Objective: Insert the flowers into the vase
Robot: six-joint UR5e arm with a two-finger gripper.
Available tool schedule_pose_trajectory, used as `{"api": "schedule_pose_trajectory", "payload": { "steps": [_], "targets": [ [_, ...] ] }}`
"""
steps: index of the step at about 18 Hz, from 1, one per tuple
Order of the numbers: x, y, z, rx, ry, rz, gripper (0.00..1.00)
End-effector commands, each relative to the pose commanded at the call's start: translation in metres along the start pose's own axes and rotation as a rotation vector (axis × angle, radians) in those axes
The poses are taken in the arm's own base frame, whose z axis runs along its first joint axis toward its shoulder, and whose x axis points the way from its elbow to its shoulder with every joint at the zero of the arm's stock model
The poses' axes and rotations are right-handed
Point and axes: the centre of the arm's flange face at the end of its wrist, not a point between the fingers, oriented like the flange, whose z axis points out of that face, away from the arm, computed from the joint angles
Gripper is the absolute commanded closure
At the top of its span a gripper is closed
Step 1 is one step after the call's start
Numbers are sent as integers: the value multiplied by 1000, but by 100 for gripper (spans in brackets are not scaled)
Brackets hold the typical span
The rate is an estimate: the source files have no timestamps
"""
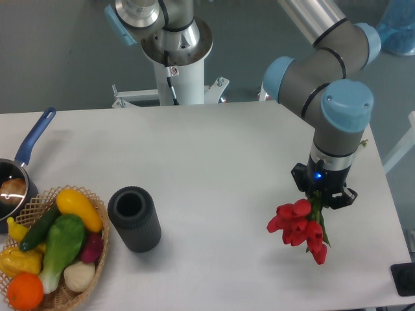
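Item: your end effector (319,196) is gripping the flowers (299,224) by their stems, buds hanging down, vase (134,218) standing well apart leftward, mouth up.

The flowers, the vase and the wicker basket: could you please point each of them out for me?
flowers (297,224), fixed camera view, on the red buds.
vase (138,228), fixed camera view, on its ribbed side.
wicker basket (101,251), fixed camera view, on its right rim.

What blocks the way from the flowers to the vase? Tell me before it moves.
Nothing visible. The claw holds the flowers at the table's right side; the vase stands far left, with only bare tabletop between. The basket lies beyond the vase.
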Motion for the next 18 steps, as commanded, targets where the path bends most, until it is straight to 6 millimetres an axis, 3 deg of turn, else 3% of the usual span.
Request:
{"api": "schedule_pose_trajectory", "payload": {
  "steps": [2,5,6,13,18],
  "targets": [
    [4,-10,-15,97,4,-17,100],
    [10,-25,-21,211,17,-31,100],
    [16,-30,-33,248,5,-24,100],
    [34,-68,-72,715,50,-111,100],
    [34,-65,-92,996,174,-120,100]
  ]
}}
